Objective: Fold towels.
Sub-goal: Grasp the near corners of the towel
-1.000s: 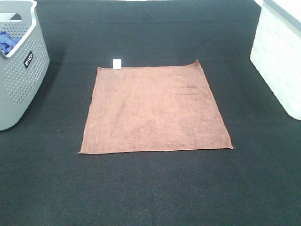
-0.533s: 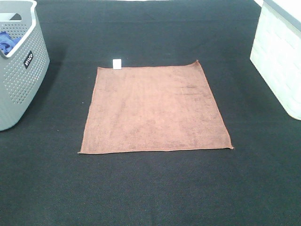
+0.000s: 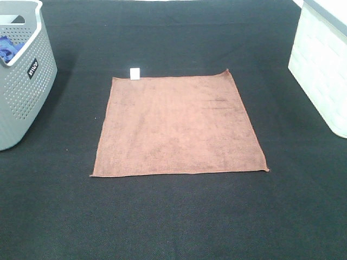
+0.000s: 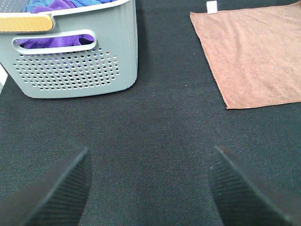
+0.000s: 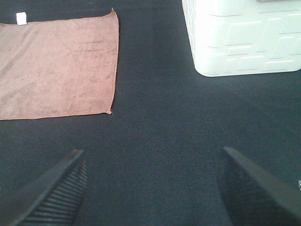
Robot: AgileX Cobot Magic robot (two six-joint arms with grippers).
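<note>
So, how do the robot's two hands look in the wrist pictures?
The left hand shows only two black, wedge-shaped fingers with a finely textured surface. The right hand looks the same. No cables, markings or arms are visible.

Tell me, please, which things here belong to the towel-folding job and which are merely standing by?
For the job:
towel, lying flat and unfolded
left pincer, open
right pincer, open

Standing by:
grey basket
white bin
</note>
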